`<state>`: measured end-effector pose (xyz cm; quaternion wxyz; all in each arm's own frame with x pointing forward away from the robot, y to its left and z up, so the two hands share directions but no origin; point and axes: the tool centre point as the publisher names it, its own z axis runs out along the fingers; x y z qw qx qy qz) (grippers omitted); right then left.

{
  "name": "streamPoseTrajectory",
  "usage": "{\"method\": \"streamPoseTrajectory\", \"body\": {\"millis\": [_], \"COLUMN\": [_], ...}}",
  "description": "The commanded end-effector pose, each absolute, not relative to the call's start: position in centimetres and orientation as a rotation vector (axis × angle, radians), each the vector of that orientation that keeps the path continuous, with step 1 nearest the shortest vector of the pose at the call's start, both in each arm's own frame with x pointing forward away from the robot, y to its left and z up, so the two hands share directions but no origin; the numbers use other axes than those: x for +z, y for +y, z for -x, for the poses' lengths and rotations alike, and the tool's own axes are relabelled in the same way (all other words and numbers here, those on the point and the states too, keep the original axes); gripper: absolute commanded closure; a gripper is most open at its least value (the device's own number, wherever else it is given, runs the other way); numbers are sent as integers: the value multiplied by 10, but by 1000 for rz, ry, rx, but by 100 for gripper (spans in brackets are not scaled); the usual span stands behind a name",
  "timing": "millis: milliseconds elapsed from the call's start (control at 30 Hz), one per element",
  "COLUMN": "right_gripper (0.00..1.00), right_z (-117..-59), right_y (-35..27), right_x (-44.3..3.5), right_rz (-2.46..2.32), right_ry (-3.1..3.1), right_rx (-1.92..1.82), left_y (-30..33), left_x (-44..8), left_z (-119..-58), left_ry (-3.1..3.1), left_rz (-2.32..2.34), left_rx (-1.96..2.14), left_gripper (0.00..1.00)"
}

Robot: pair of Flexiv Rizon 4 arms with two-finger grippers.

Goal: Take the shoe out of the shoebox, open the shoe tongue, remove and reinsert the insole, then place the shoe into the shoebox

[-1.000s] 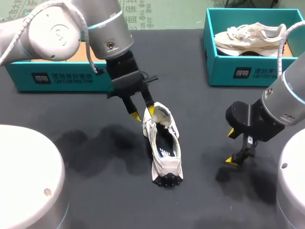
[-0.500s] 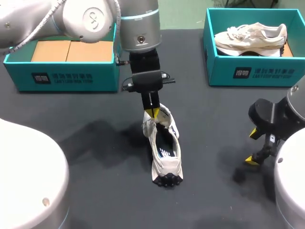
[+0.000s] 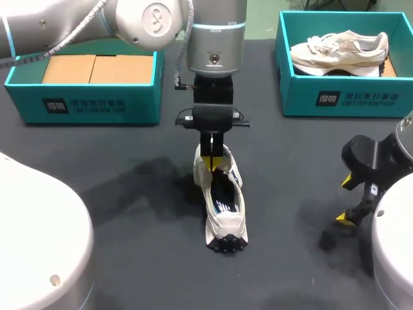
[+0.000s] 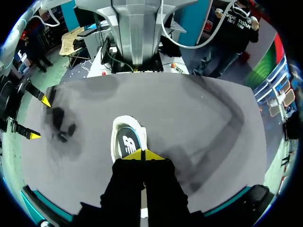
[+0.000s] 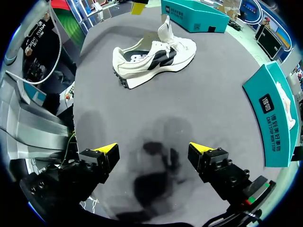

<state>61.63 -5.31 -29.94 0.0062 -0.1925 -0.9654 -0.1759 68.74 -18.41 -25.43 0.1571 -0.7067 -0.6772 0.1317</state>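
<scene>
Closest in, the white sneaker (image 3: 222, 206) lies on the dark bench (image 3: 142, 271), dead centre in the head view. Its lugged heel points to 6 o'clock and its toe to 12. It's out of any box, sitting on its sole, mouth wide open, and there's the dark insole (image 3: 222, 196) flat inside, logo showing.

Over at 3 o'clock from the shoe, well apart from it, the right tool (image 3: 346, 201) hangs well above the bench. Its yellow tips are spread wide with nothing between them. Its own wrist view confirms it: bare bench under the open right tool (image 5: 152, 149), and the sneaker seen side-on ahead of it, with the tongue (image 5: 165, 24) standing up.

Now further out, at the sneaker's 12 o'clock end, the left arm comes straight down from above. The left tool (image 3: 213, 161) has its two yellow tips pressed together, right at the raised tongue. From the left wrist view the tips meet in a single point with the insole just ahead of them. Whether a sliver of tongue is nipped between them I can't tell from here.

At the back of the bench, at 10 o'clock from the shoe, stands the teal shoebox (image 3: 84, 106), brown cardboard showing inside. At 1 o'clock is a second teal shoebox (image 3: 335, 97) with a beige sneaker (image 3: 339, 51) lying in it, toe toward 9 o'clock.
</scene>
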Motion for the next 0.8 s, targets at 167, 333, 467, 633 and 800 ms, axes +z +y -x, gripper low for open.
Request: {"method": "streamPoseTrajectory", "body": {"millis": [167, 333, 467, 633, 800], "right_gripper": [0, 0, 0, 0, 0], "right_z": [-614, -614, -614, -614, -614], "right_y": [-53, -53, -53, -53, -53], "right_x": [-300, -300, -300, -300, -300], "right_rz": [604, 604, 604, 604, 604], "right_ry": [-3025, -3025, -3025, -3025, -3025], "right_rx": [-549, -549, -549, -549, -549], "left_y": [-190, -192, -197, -197, -197], "left_x": [-259, -266, -280, -280, -280], "left_z": [-682, -680, -673, -673, -673], "left_ry": [-1929, -1906, -1944, -1944, -1944], "left_rz": [2024, 2027, 2020, 2020, 2020], "left_rx": [337, 361, 374, 374, 374], "left_gripper": [100, 100, 100, 100, 100]}}
